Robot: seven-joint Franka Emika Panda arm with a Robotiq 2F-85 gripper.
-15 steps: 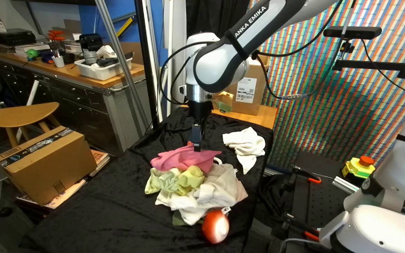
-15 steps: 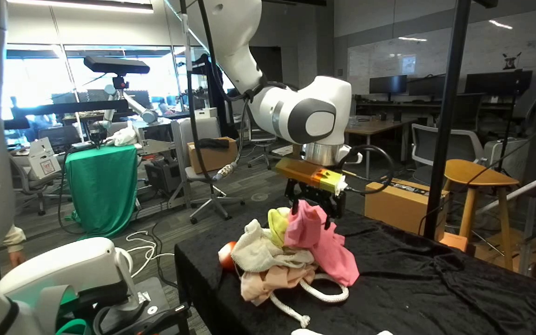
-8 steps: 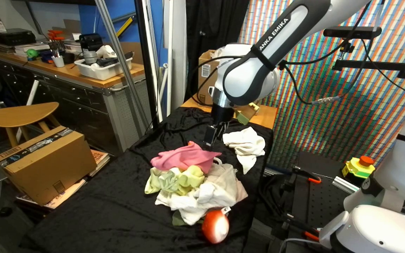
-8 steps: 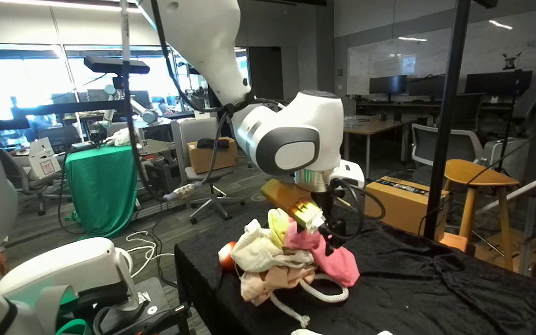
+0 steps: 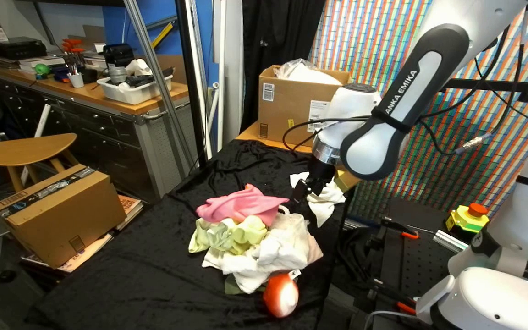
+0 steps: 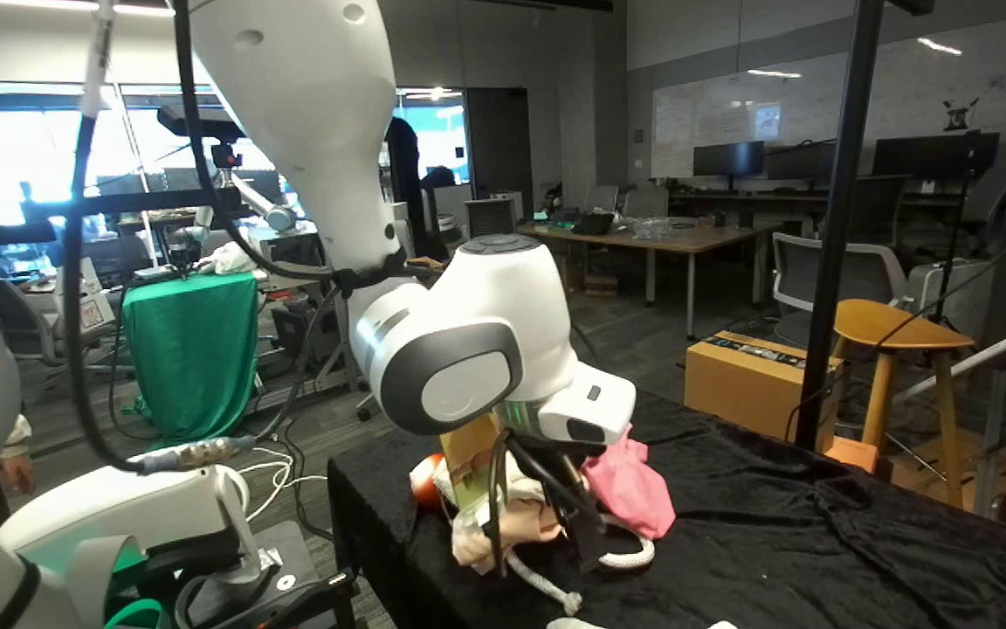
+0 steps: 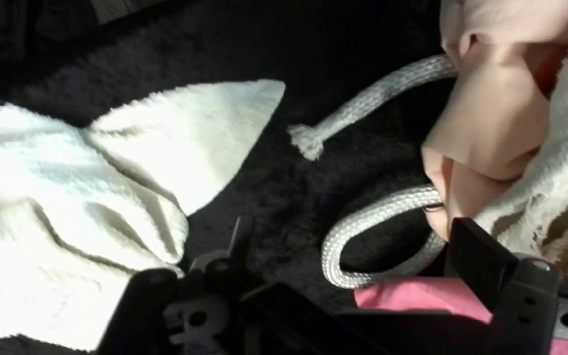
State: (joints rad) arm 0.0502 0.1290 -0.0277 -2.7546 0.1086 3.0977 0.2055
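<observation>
In the wrist view, the pincer is gaping empty; the white rope is showing its loop between the fingers, running sideways from the peach cloth. In an exterior view, the pincer is hovering between pink cloth and white cloth.

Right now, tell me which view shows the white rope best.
The wrist view: it shows the white rope close up, loop and frayed end plain. Both exterior views show less: a partly hidden loop and frayed end, or just a short curve.
</observation>
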